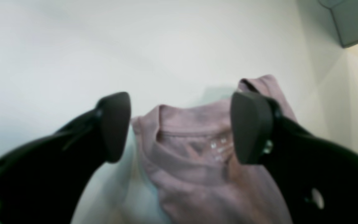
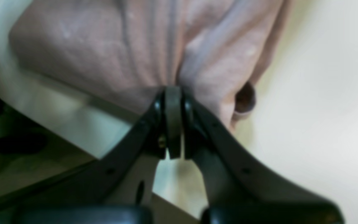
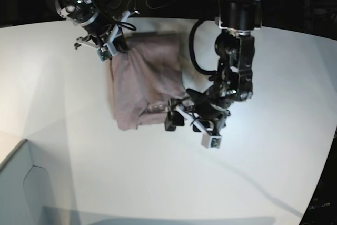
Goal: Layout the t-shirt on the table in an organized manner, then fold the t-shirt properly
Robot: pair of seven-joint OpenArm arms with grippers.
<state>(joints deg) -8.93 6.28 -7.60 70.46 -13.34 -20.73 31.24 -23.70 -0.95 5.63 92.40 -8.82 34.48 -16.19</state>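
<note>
Mauve cotton t-shirt (image 1: 197, 174), neck label (image 1: 221, 146) print unreadably blurred, lies pinched in the right gripper (image 2: 173, 93), left gripper (image 1: 180, 127) spread above the white table (image 3: 158, 183).

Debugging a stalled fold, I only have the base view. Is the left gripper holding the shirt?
Observer: No. The left gripper is open in its wrist view, the t-shirt collar lying between the jaws, not pinched.
Operator: Right one?
Observer: The right gripper is shut on a bunched fold of cloth.
Operator: Near the table edge?
Observer: Yes, the right wrist view shows the table edge just beside that pinch.
</note>
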